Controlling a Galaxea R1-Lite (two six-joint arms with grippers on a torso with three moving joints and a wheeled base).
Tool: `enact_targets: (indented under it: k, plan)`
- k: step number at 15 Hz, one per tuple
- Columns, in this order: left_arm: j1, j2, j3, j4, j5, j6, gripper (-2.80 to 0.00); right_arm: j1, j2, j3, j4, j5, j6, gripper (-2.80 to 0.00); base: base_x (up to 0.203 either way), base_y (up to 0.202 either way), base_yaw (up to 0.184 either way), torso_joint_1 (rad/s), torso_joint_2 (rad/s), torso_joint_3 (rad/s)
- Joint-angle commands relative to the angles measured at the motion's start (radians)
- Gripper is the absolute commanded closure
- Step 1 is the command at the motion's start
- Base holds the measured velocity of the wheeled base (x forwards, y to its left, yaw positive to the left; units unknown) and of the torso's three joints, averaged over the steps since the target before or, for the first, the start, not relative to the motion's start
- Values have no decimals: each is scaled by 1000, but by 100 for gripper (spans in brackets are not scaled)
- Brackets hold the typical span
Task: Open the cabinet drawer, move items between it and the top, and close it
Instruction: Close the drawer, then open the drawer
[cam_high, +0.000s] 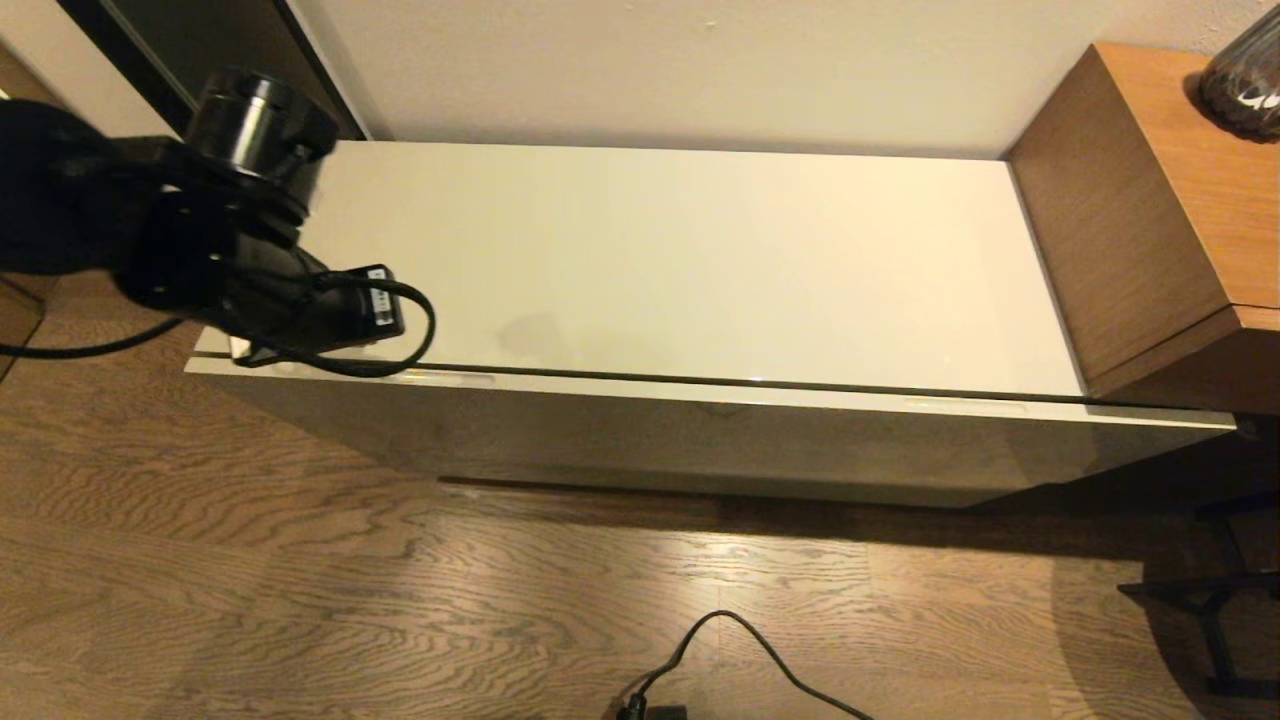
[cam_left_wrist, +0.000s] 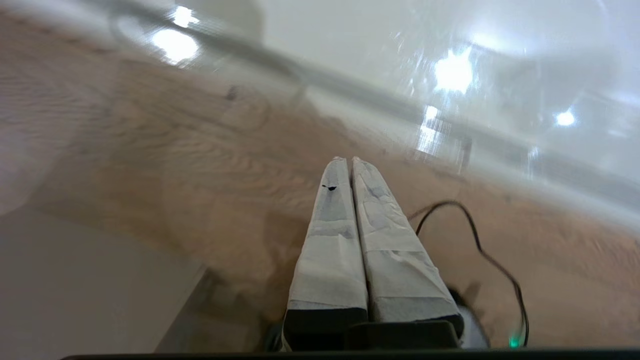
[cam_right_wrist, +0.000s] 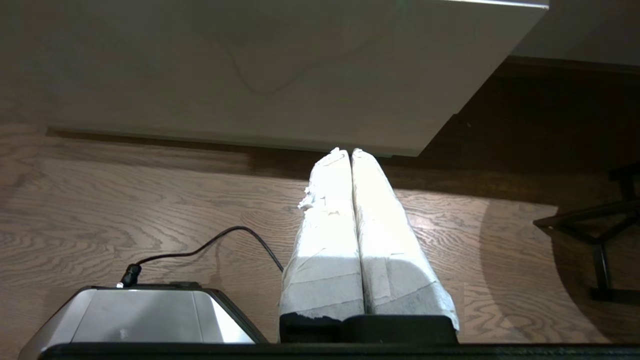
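Wood-grain floor (cam_high: 300, 600) fills the near part of the head view, with a black cable (cam_high: 760, 650) curling across it. Low over these boards the right gripper (cam_right_wrist: 350, 152) hangs, its two white-wrapped fingers (cam_right_wrist: 325, 240) pressed flat together and holding nothing; its tips point toward the bottom edge of the cabinet front, and a grey base unit (cam_right_wrist: 135, 315) with a plugged-in lead sits beside it.

Beyond the floor stands the cabinet drawer (cam_high: 700, 440), pushed nearly in, its glossy front a narrow dark gap away from the slab and a slim recess (cam_high: 450, 376) showing along its upper edge. Over its left end reaches the left arm (cam_high: 230, 250), black, with a looped cable. Its left gripper (cam_left_wrist: 348, 161) has both wrapped fingers (cam_left_wrist: 330, 240) closed against each other, empty, aimed at a blurred glossy surface.

Farther back lies the top (cam_high: 700, 260), a cream slab with no slippers or tissue pack visible on it. At its right end rises a brown wooden unit (cam_high: 1150, 200), and the wall (cam_high: 700, 70) runs behind.
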Motion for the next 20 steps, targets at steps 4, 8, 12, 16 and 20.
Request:
enact_targets:
  k: [4, 8, 12, 16, 20]
  plan:
    - [-56, -649, 190, 328, 2, -2, 0, -1, 0, 0, 1, 0, 0, 0, 0, 0, 0, 0, 0, 0]
    - [15, -1047, 368, 631, -2, 28, 0, -1, 0, 0, 0, 0, 0, 0, 0, 0, 0, 0, 0, 0]
    - [328, -1344, 464, 833, -121, 298, 0, 1, 0, 0, 0, 0, 0, 0, 0, 0, 0, 0, 0, 0]
    - [334, -1430, 518, 910, -179, 371, 0, -1, 0, 0, 1, 0, 0, 0, 0, 0, 0, 0, 0, 0]
    - [321, -1618, 575, 904, -206, 431, 0, 0, -1, -2, 1, 0, -1, 0, 0, 0, 0, 0, 0, 0]
